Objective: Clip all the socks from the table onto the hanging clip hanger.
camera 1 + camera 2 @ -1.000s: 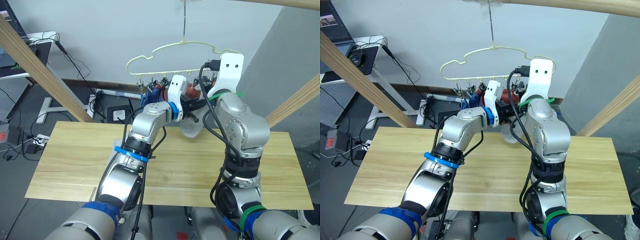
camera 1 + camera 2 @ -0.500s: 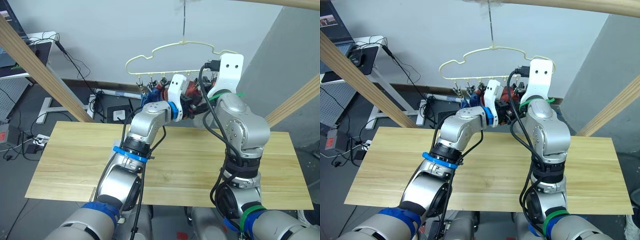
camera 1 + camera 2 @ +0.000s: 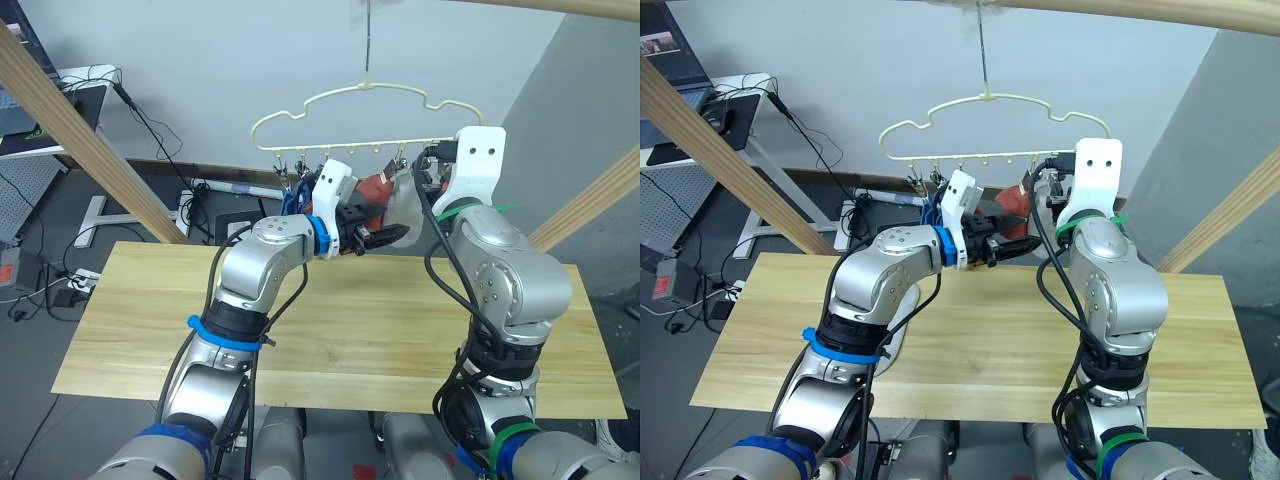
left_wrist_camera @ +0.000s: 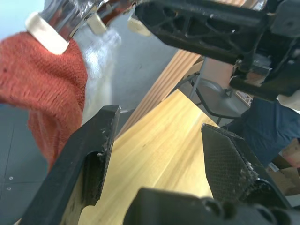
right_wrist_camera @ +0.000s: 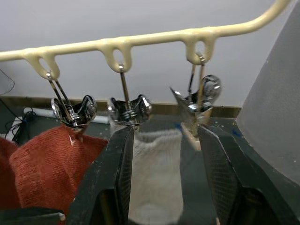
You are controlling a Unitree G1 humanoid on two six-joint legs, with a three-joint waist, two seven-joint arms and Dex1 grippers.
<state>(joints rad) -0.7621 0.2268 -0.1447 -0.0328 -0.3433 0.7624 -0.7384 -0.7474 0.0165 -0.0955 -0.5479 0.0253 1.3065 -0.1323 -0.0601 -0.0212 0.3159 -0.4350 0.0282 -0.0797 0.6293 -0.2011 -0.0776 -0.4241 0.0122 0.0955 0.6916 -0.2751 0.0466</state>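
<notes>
A: Hanging from the clip hanger point(image 3: 360, 105) now: blue socks point(image 3: 291, 203) at the left end, rust-red sock point(image 5: 51, 164) mid-row, light grey sock point(image 5: 157, 173) next along. Tabletop point(image 3: 380, 320) carries a light grey sock, partly hidden behind the left arm.

B: Tool states?

A: Left tool point(image 4: 157, 154): fingers spread wide, nothing between them; it sits just beside the red sock, over the tabletop's far edge. Right tool point(image 5: 164, 159): fingers apart, raised under the clips, with the grey sock hanging between them. Cannot tell if they touch the fabric.

B: Is the grey one held by its clip?

A: Looks so: the cuff runs up into the metal clip point(image 5: 127, 108) beside the red sock's clip. The end clip point(image 5: 197, 101) looks empty. Second grey sock is on the table, beside the left forearm.

B: So the step in hand?

A: Judging it as letting go after clipping. Best done by drawing the right tool straight down and away, fingers wide, so it neither snags the cuff nor sets the hanger swinging. Left tool should clear the red sock sideways.
</notes>
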